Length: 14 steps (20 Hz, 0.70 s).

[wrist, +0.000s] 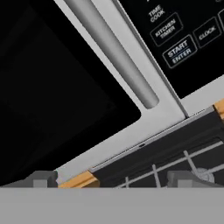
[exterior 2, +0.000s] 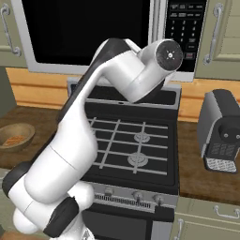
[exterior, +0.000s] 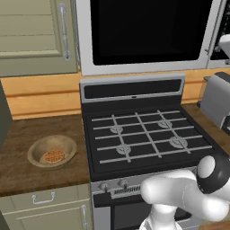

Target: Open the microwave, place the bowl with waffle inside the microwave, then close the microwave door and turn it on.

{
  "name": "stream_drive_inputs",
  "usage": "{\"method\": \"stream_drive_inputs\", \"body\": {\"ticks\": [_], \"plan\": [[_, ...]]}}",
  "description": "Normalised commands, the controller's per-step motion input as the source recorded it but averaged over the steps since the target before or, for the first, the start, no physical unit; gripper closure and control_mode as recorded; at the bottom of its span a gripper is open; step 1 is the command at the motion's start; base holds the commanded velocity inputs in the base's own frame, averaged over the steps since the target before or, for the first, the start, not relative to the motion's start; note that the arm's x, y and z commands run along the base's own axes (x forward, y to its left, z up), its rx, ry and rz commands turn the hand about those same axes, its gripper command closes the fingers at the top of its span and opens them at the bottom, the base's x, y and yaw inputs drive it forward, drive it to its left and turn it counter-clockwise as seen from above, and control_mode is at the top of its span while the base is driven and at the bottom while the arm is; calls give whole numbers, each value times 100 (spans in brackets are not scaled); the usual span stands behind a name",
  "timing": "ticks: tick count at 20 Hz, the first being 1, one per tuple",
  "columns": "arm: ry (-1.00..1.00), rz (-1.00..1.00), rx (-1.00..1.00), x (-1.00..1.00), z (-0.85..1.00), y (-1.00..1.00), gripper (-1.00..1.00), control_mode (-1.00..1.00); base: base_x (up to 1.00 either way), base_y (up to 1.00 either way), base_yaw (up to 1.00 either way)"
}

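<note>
- The end effector point(wrist: 111, 179) has its two dark fingertips point(wrist: 41, 178) spread wide with nothing between them, raised in front of the lower corner of the silver-grey microwave door point(wrist: 65, 87) with its black glass window.
- The long silver bar handle point(wrist: 113, 52) runs just ahead of the end effector, not touched; the door is closed.
- Beyond the handle lies the dark button panel point(wrist: 183, 39) of the silver-grey microwave point(exterior: 143, 36).
- Below the end effector sits the black gas stove point(exterior: 143, 134).
- Well off to its left and lower, the shallow tan-brown wooden bowl point(exterior: 52, 150) rests on the brown wooden table point(exterior: 27, 134), holding the small orange-brown gridded waffle point(exterior: 54, 156).
- A silver coffee machine point(exterior 2: 221, 133) stands on the table to the right.
</note>
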Motion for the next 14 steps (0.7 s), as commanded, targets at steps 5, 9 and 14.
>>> {"method": "stream_drive_inputs", "body": {"ticks": [5, 9, 14], "plan": [[-23, 0, 0, 46, 0, -7, -100, -100, 0, 0, 0], [-16, 0, 0, 54, 3, -1, -100, -100, 0, 0, 0], [-1, 0, 0, 39, 4, -2, -100, -100, 0, 0, 0]]}}
